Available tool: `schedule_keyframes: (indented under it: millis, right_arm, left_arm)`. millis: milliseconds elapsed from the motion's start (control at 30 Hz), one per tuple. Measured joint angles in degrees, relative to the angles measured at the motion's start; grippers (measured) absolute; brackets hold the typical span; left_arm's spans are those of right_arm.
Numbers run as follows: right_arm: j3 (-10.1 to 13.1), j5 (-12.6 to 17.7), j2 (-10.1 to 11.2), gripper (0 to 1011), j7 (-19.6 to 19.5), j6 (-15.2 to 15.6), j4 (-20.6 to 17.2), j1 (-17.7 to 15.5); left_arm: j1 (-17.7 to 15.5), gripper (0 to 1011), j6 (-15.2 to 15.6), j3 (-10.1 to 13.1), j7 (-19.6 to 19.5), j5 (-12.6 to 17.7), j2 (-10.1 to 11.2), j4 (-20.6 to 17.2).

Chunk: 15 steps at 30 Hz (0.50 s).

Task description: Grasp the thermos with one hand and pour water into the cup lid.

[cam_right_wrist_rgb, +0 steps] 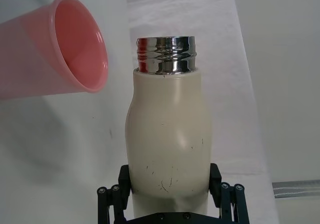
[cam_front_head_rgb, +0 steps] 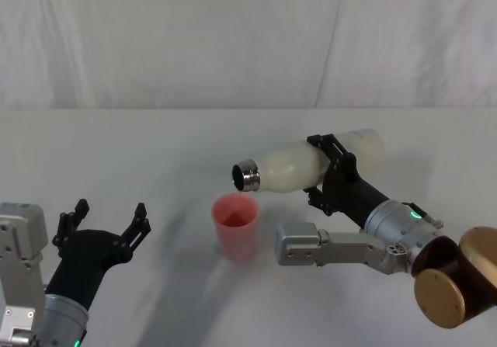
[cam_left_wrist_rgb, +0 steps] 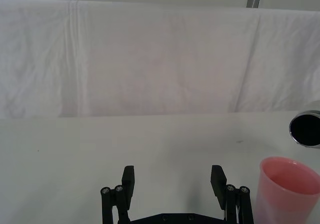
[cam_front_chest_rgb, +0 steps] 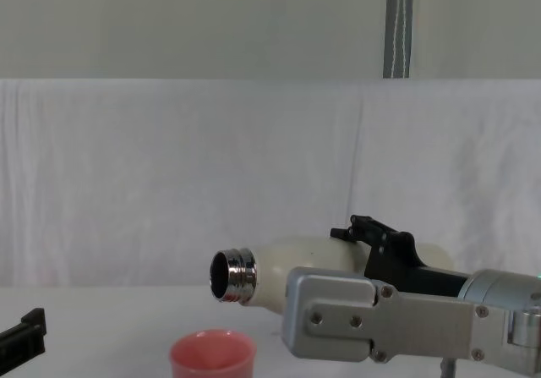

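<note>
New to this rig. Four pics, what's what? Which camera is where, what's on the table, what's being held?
It is a two-armed robot at a white table.

The head picture looks down from the robot's head. The chest picture looks forward from lower down, seeing things side-on. The other two come from cameras on each wrist, looking along that arm's claw.

The right claw is shut around the thermos, a cream bottle with a steel neck. The thermos is tipped almost level, its open mouth just above the cup lid, a small pink cup standing upright on the table. No water can be seen pouring.

The left claw hangs open to the left of the cup lid, holding nothing.
</note>
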Motion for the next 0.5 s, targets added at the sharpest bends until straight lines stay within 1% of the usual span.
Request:
schedule_keyframes:
  millis: [300, 500]
  right_arm:
    - [-0.1, 0.0, 0.1, 950, 0.4, -0.1, 0.0, 0.2]
    - [-0.8, -0.4, 0.3, 950, 0.9, -0.5, 0.4, 0.9]
  left_arm:
    - [0.0, 1001, 0.0, 0.0, 0.0, 0.0, 0.0, 0.0]
    - [0.0, 1001, 0.0, 0.0, 0.0, 0.0, 0.0, 0.0]
